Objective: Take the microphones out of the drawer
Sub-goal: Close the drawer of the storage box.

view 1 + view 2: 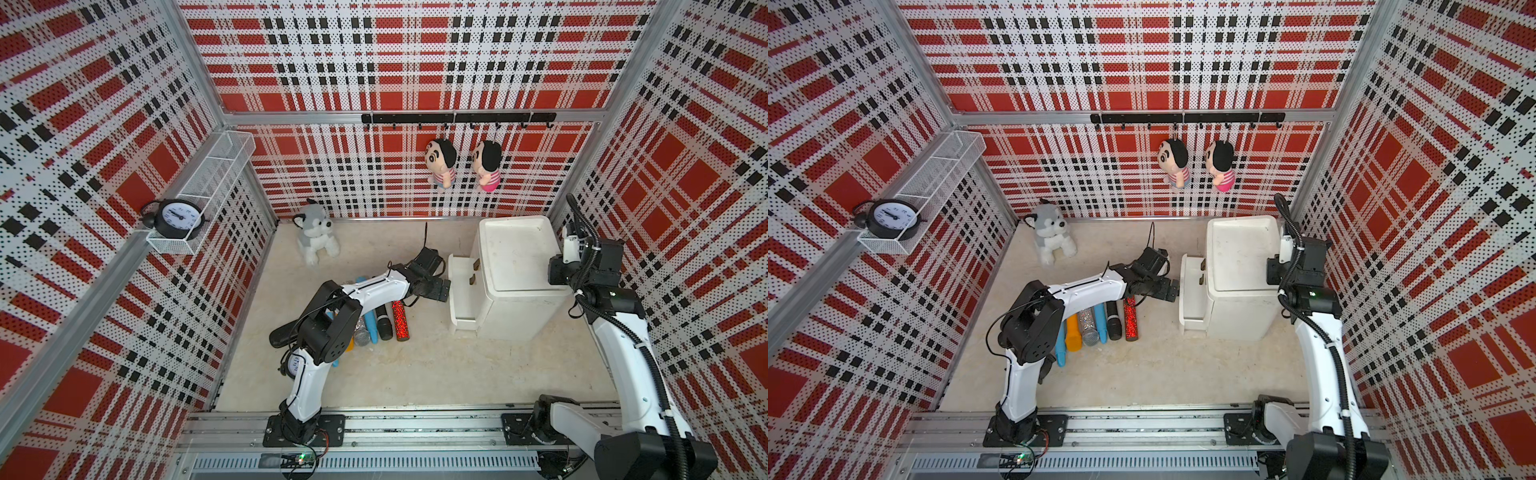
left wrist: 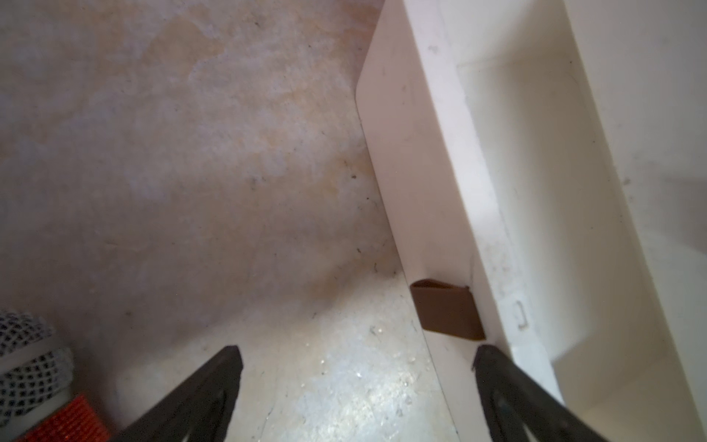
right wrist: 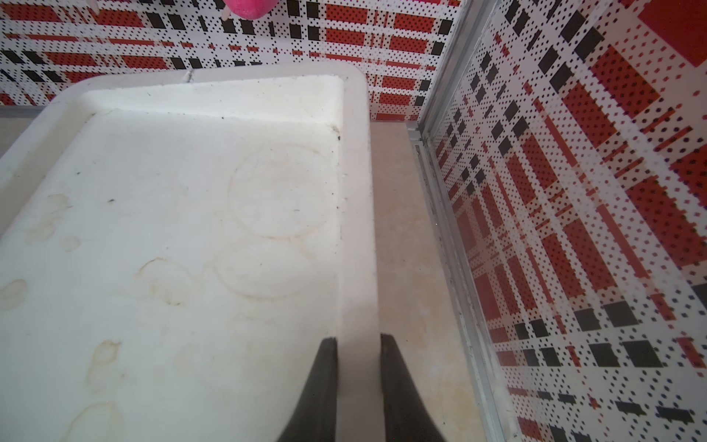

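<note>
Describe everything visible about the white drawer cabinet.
The white cabinet, plastic-looking, stands upright on the floor near the back right corner. Its recessed top is ring-stained. A drawer is pulled out, with a brown tab handle on its front. The right gripper is shut on the top's raised rim.

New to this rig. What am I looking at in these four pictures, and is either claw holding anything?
It is a robot with two arms bolted to a rail, each ending in a two-fingered gripper. The two wide pictures look down from one overhead camera pair; the two close ones come from cameras on the wrists. On the floor are a white cabinet with a drawer pulled out, a row of microphones and a husky plush. The left gripper is open near the drawer's brown handle, holding nothing. The right gripper is shut on the cabinet's top rim, probably to steady it.
</note>
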Controlling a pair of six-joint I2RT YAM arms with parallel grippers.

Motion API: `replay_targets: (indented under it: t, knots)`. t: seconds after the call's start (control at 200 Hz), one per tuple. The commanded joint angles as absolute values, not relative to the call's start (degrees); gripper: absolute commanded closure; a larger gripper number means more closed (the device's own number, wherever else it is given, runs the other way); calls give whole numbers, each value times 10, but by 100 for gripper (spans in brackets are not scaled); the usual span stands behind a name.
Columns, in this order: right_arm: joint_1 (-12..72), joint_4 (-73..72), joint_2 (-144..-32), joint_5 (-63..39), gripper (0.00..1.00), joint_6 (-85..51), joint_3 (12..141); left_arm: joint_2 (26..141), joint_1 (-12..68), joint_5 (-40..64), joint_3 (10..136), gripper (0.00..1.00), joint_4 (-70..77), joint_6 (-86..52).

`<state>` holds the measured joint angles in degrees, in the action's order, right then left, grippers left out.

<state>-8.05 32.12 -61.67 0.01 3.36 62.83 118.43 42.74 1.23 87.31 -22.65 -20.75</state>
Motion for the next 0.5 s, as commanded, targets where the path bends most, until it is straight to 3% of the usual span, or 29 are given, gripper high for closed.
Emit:
replay_targets:
  t: [0.0, 0.496]
  knots:
    - [-77, 246, -624, -41, 100, 29, 616, 1198, 434, 45, 887, 2, -203, -209]
    - [-78, 239, -646, -121, 100, 14, 626, 1207, 449, 89, 888, 2, -166, -240]
